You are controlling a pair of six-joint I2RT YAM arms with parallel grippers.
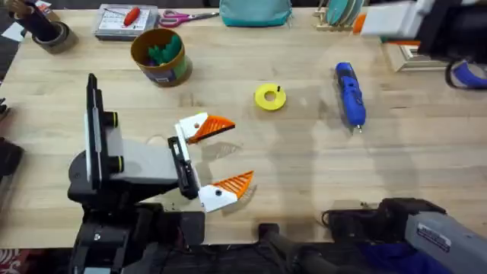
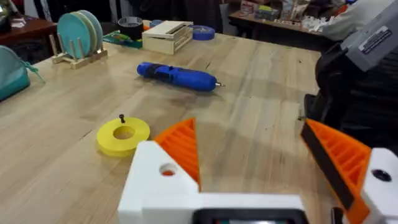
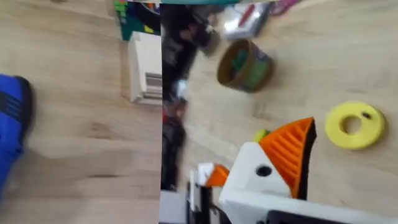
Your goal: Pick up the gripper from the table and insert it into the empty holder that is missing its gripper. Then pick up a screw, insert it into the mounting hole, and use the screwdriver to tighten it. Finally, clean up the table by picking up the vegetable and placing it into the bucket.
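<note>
Two orange-tipped fingers (image 1: 219, 125) on left gripper (image 1: 221, 156), jaws apart; one screwdriver (image 1: 350, 93), one bucket (image 1: 160, 55), one yellow disc (image 1: 269, 97).

the table (image 1: 304, 164) is evenly and brightly lit, seemingly from above. soft shadows are cast right of the screwdriver (image 1: 350, 93) and the left gripper (image 1: 222, 154). heavy motion blur and a vertical tear are seen in the right wrist view.
</note>
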